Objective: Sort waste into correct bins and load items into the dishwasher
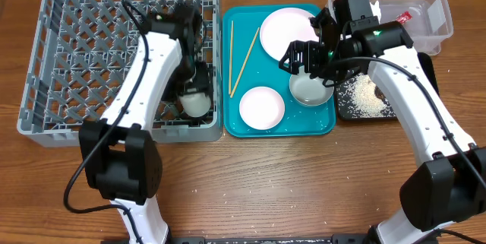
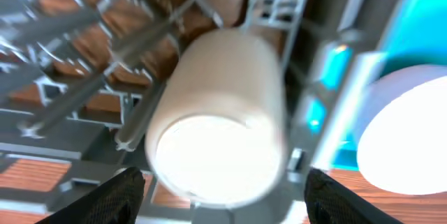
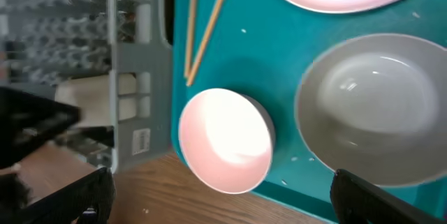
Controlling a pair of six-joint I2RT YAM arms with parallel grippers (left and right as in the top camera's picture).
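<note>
Left jaws parted around the small white cup (image 2: 223, 112) lying sideways in the grey dish rack (image 1: 38, 69), not gripping. Right jaws wide open, empty, above the grey bowl (image 3: 377, 105).

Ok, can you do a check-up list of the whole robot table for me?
Surface: wooden table, few white specks.
Job's things: cup lying in grey rack; plate, dish, bowl, chopsticks on teal tray; rice in black tray; red wrapper in clear tub.
Clutter: nothing seen.
End effectors: left end effector open either side of cup; right end effector open above teal tray.
Cables: black cables run along both arms.
Surroundings: nothing seen.
</note>
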